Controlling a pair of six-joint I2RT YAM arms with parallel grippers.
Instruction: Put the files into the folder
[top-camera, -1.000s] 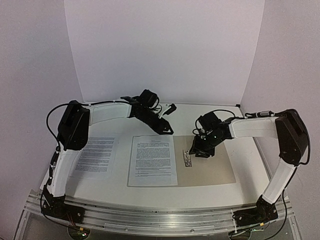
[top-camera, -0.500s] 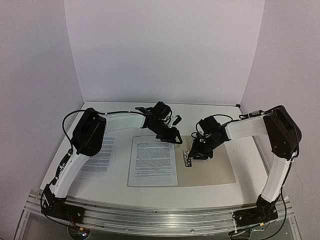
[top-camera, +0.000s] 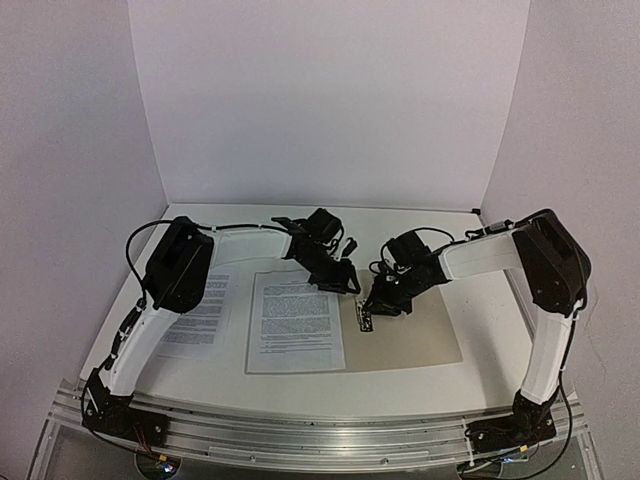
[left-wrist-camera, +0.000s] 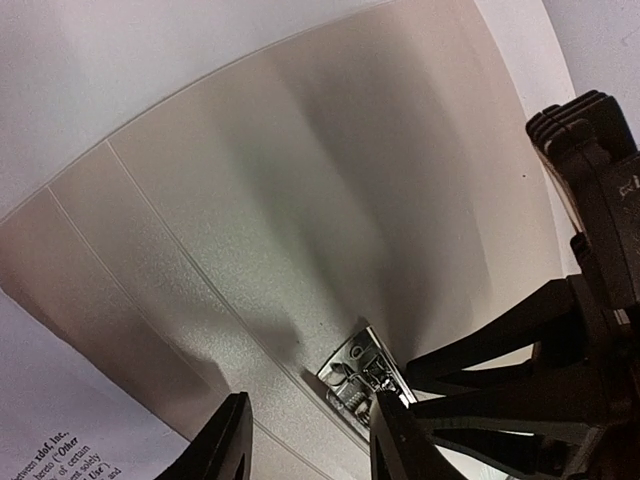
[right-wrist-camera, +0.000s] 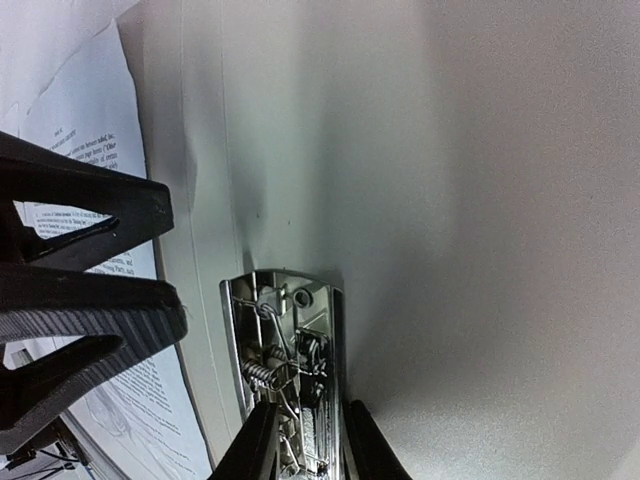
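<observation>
The beige folder (top-camera: 410, 335) lies open on the table. One printed file (top-camera: 297, 320) lies on its left cover. The second file (top-camera: 195, 312) lies on the table to the left, partly under my left arm. The metal clip (top-camera: 365, 320) sits at the inner spine. My right gripper (top-camera: 378, 305) is down on the clip; in the right wrist view the right gripper (right-wrist-camera: 305, 430) has its fingertips part open, one over the clip's face and one at its right edge. My left gripper (top-camera: 345, 284) is open and empty; in its own view the left gripper (left-wrist-camera: 310, 420) hovers over the spine beside the clip (left-wrist-camera: 355, 375).
The two grippers are close together over the spine; the left gripper's black fingers (right-wrist-camera: 80, 300) fill the left of the right wrist view. White walls enclose the table at the back and sides. A metal rail (top-camera: 320, 435) runs along the near edge.
My left gripper came down and slightly toward the near edge, close to the folder's spine. My right gripper moved left onto the clip. The folder and the sheet on it slid a little left.
</observation>
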